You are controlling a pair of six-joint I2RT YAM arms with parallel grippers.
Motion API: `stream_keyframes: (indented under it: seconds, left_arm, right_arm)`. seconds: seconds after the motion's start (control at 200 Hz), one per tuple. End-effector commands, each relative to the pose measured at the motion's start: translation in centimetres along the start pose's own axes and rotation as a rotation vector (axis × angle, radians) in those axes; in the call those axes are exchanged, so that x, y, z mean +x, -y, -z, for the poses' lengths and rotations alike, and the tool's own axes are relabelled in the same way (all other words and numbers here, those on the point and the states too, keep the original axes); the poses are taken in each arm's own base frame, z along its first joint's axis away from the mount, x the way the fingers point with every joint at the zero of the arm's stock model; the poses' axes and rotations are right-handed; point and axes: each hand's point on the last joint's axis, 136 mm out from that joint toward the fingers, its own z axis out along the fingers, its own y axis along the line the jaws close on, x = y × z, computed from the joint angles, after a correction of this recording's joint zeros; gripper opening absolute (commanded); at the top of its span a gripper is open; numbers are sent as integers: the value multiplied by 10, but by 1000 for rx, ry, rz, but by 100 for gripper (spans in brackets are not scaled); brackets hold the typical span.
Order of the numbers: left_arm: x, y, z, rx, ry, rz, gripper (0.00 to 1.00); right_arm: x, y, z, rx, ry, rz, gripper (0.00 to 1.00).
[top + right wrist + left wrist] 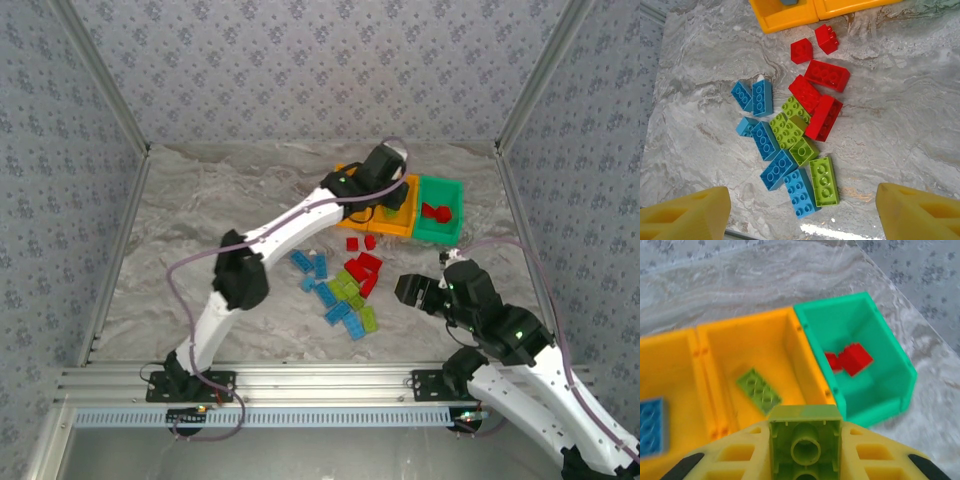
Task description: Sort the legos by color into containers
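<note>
Three joined containers (441, 238) stood in a row at the back of the table (200, 200), a little right of centre, loose legos (345, 285) scattered just before them.

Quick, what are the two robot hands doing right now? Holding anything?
Left gripper: shut on a green brick.
Right gripper: open, holding nothing.

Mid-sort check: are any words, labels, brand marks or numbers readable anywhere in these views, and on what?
None can be read.
The orange bins and the green bin: plain plastic, no label visible.
The loose bricks: studs too small to show any raised mark.
The lime brick in the left claw: hollow underside, no text.
</note>
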Motion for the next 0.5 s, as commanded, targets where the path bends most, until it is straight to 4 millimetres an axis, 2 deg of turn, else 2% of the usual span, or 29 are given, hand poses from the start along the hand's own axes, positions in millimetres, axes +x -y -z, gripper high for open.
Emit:
stream_keyframes:
  seconds: [0.0,0.075,0.14,0.2,0.255,0.375,0.495]
  left_arm:
    - [23,-19,-39,-92,-69,-69,25]
    - [17,-23,-54,-105,-29,-74,27]
    - [15,-25,-63,-100,-8,-75,33]
    - [12,-25,-65,-93,9,-81,40]
    - [10,-23,-64,-84,15,-88,43]
    - [2,-15,-51,-66,20,-108,45]
    - [-10,-2,-22,-54,19,-149,46]
  right_arm:
    - [2,6,9,16,11,-36,79]
    - [4,10,14,16,19,-45,79]
    - [6,14,18,26,20,-50,79]
    - [8,18,20,37,17,-53,79]
    - [9,18,20,39,14,-53,79]
    - [8,18,18,35,17,-51,79]
    - [6,18,16,38,29,-50,79]
